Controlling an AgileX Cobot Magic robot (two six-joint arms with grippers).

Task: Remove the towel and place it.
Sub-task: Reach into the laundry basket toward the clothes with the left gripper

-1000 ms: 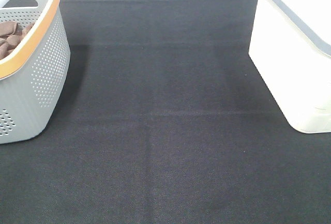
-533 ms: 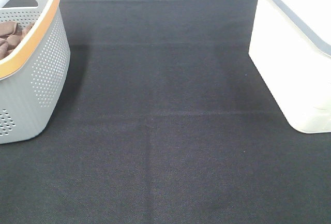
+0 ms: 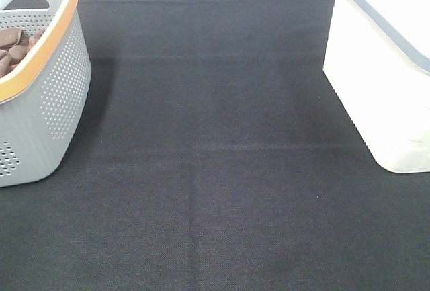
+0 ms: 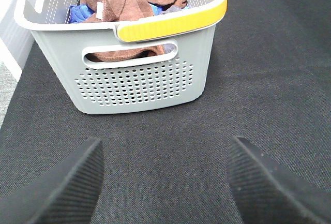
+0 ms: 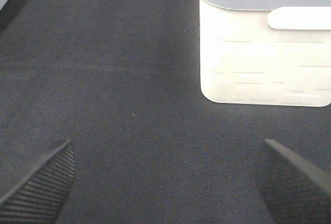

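Towel (image 4: 121,4) lies bunched inside the grey basket (image 4: 139,87) at the left of the black mat (image 3: 215,170); a white bin (image 3: 376,82) stands at right. Left gripper (image 4: 164,149) is part open and right gripper (image 5: 165,149) is open, both holding nothing.

A grey perforated basket (image 3: 60,96) with an orange rim stands at the upper left on the black worktop (image 3: 215,170). A blue cloth (image 4: 78,13) lies inside it. A white bin (image 3: 376,89) sits at the upper right, well apart.
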